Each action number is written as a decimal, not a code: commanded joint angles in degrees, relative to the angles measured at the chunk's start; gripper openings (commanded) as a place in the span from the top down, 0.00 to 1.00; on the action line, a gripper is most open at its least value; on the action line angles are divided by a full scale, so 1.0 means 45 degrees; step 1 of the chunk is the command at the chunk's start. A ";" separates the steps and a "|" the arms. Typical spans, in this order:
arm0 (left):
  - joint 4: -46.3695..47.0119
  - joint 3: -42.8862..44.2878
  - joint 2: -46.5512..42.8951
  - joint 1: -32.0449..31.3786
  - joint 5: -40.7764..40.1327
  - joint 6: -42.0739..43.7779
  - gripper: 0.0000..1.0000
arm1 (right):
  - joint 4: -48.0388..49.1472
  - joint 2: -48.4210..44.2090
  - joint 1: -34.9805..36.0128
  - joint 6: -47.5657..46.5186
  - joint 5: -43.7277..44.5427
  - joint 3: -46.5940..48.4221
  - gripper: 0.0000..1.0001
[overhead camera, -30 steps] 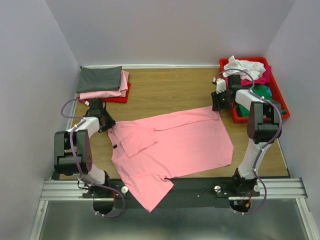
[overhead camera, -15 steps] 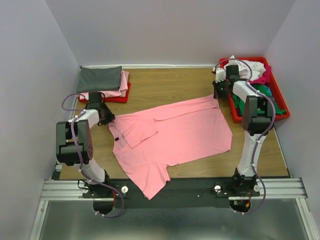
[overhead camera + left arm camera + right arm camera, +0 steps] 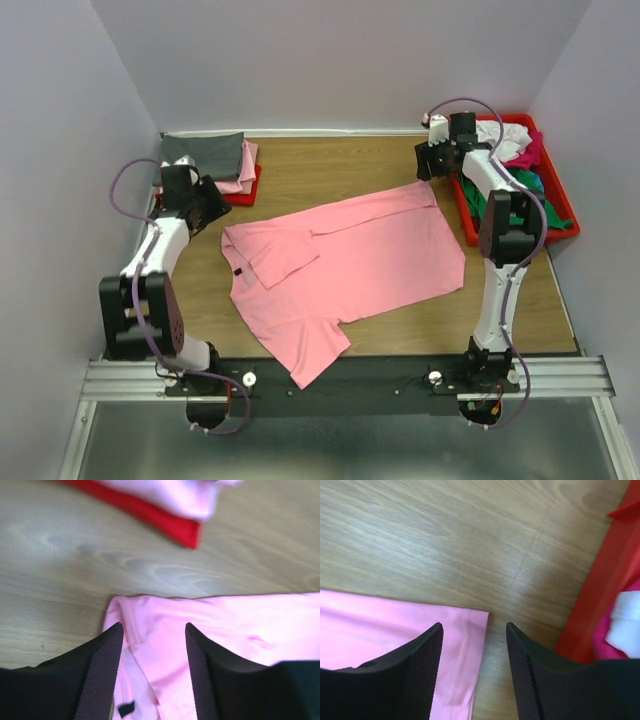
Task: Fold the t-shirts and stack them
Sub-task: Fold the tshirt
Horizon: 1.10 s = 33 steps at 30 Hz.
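The wooden table (image 3: 330, 170) is covered at its middle by the light pink t-shirt (image 3: 370, 260), which is spread flat. Loose tees (image 3: 500, 150) are heaped in a red tray (image 3: 466, 218) at the table's far right, and folded tees (image 3: 205, 155) are stacked at its far left. The left gripper (image 3: 153, 630) and the right gripper (image 3: 472, 627) are held parted and empty above the shirt's far corners.

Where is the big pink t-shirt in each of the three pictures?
Top external: the light pink cloth t-shirt lies spread out in the middle of the picture.
Left wrist: the t-shirt fills most of the lower half.
Right wrist: one corner of the t-shirt sits at the lower left.
Shared landmark: the brown wooden table under the shirt shows in all three views.
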 commanded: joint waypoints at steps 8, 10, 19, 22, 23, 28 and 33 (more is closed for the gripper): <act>0.0333 -0.1118 -0.7260 -0.0718 0.4738 0.1317 0.03 | -0.2199 -0.6816 0.0174 -0.3894 -0.7823 -0.4339 0.00; -0.1386 -0.1136 -0.7435 -0.3115 0.4002 0.1394 0.03 | -0.2201 -0.8945 0.0194 -0.5458 -0.9760 -0.6047 0.00; -0.4825 -0.3147 -1.0618 -1.2217 0.0854 -0.3250 0.36 | -0.2200 -1.3209 0.0194 -0.6696 -0.8678 -1.1601 0.00; -0.5608 -0.3481 -1.0660 -1.5519 0.0601 -0.5339 0.46 | -0.2181 -1.3308 0.0136 -0.6109 -0.7620 -1.1817 0.00; -0.5841 -0.3462 -1.0466 -1.7345 0.0368 -0.5885 0.48 | -0.2181 -1.3134 0.0097 -0.6011 -0.7385 -1.1739 0.00; -0.7481 -0.2099 -0.6995 -2.1108 -0.0961 -0.6497 0.48 | -0.2162 -1.2332 -0.0099 -0.5288 -0.6856 -1.1270 0.01; -0.9418 -0.1099 -0.2947 -2.1953 -0.2952 -0.6145 0.57 | -0.2161 -1.2273 -0.0197 -0.5327 -0.6758 -1.1407 0.01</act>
